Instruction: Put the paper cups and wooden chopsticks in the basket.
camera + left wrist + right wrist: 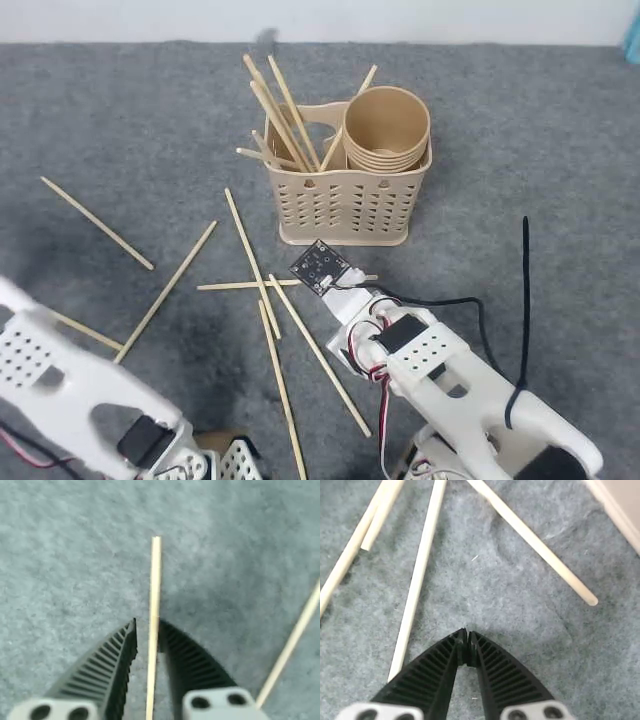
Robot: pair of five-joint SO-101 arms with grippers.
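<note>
- At the near left of the mat [520, 130], a chopstick [156, 580] is straddled by the left gripper [147, 626]. Its jaws are set slightly apart, one finger is touching the stick, and no clamp is made yet.
- The step in hand is judged to be the pick-up of this stick. The cups [387, 125] are already stacked in the right compartment of the basket [345, 210], and several sticks are stood in its left one.
- Next, the jaws need to be closed on the stick, which must then be lifted and carried far and right to the basket.
- More sticks [250, 262] are left lying on the mat near the basket.
- The left arm [60, 380] is held low, with its wrist pointed down at the mat.
- The right gripper [468, 632] is closed on nothing and poised just over the mat between loose sticks, near the basket's front wall.
</note>
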